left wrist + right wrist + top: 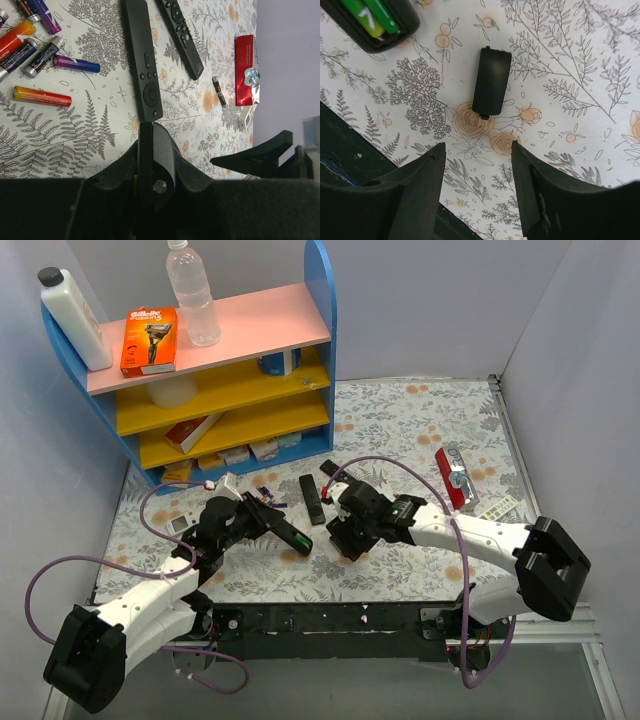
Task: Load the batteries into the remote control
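Note:
My left gripper [268, 518] is shut on a black remote control [292, 536] and holds it edgewise, as the left wrist view [152, 160] shows. The remote's open compartment [370, 22] holds two batteries [376, 14], one green and one yellowish. My right gripper [478, 147] is open and empty just right of that remote [345, 537]. It hovers over the black battery cover [491, 81], which lies flat on the floral cloth between and ahead of the fingers [412, 185].
Two other black remotes [142, 55] [181, 35] lie ahead of the left gripper. Loose red [41, 96], purple [77, 64] and black cells lie to their left. A red flat item [452, 478] lies far right. A blue shelf unit [215, 370] stands at the back left.

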{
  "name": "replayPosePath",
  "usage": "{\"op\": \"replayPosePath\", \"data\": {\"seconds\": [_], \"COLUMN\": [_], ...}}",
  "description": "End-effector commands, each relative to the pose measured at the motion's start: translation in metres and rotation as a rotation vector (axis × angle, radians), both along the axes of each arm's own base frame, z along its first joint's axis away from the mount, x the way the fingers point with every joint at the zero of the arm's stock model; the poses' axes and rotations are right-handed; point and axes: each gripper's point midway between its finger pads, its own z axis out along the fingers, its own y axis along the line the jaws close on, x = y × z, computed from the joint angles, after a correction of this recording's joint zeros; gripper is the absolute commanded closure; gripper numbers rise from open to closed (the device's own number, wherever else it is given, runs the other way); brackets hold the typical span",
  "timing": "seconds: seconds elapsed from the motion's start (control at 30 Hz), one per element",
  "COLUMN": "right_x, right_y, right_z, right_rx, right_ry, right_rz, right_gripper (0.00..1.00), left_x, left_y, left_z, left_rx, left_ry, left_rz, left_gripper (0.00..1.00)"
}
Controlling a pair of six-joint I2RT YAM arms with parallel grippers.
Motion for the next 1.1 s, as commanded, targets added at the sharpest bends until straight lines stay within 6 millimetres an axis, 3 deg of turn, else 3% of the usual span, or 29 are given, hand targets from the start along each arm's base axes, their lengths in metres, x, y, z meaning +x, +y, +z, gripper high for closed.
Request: {"op": "replayPosePath", "data": {"seconds": [0.0, 0.27, 0.5, 0.8, 0.9, 1.07], "right_x": [-0.001, -0.013, -0.021, -0.028, -0.022, -0.003], "right_y": [-0.004, -0.006, 0.026, 0.107, 0.118, 0.115], "right_z": [-0.022, -0.052, -0.063, -0.038, -0.025, 0.0], "right_rx": [-0.044, -0.083, -0.026, 0.15, 0.173, 0.138], "right_ry": [0.041, 0.13, 0.196, 0.241, 0.213, 0.054], "right_rz": [-0.055, -0.081, -0.017, 0.137, 0.176, 0.299], "right_gripper": [0.37, 0.37, 0.37, 0.37, 0.36, 0.36], "left_x": [0.001, 0.005, 0.002, -0.002, -0.006, -0.011], "left_y": [0.005, 0.026, 0.048, 0.081, 0.091, 0.099], "left_z": [0.005, 0.013, 0.025, 0.077, 0.089, 0.103], "left_rx": [0.012, 0.047, 0.08, 0.114, 0.136, 0.143], "left_ry": [-0.026, -0.045, -0.056, -0.15, -0.177, -0.195], "left_rz": [0.022, 0.134, 0.229, 0.36, 0.386, 0.408], "left_gripper": [1.0, 1.0, 1.0, 1.0, 1.0, 1.0]}}
